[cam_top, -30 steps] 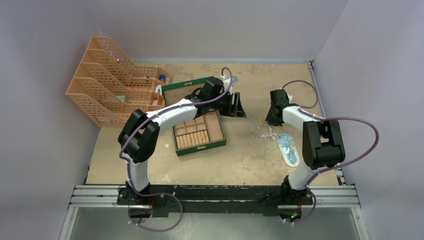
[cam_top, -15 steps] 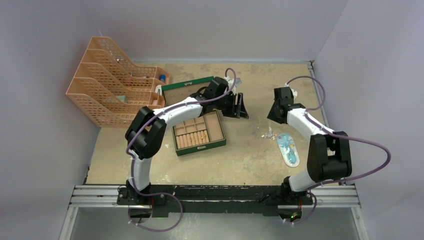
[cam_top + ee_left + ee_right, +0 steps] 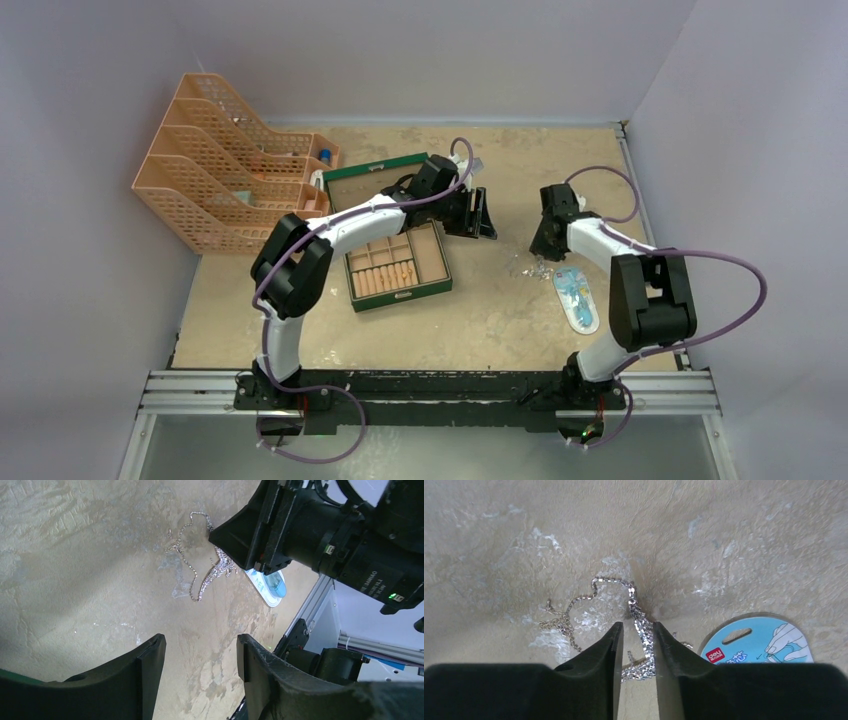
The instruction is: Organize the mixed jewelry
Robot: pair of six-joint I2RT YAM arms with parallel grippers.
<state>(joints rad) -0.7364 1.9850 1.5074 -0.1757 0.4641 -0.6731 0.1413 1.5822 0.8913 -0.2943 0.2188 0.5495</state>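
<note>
Both jaw pairs are standing parted: right gripper point(image 3: 636, 626) narrowly straddling a silvery glittery chain tangle point(image 3: 634, 607), left gripper point(image 3: 200, 641) gaping wide at its ten o'clock.

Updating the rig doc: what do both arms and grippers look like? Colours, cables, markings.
Both alike: the left arm and right arm have white links, bulky black joint housings and a loose purple cable looping alongside. The left gripper and right gripper are matte black, two wedge-shaped fingers each. The right wrist housing shows small white lettering and a green light.
</note>
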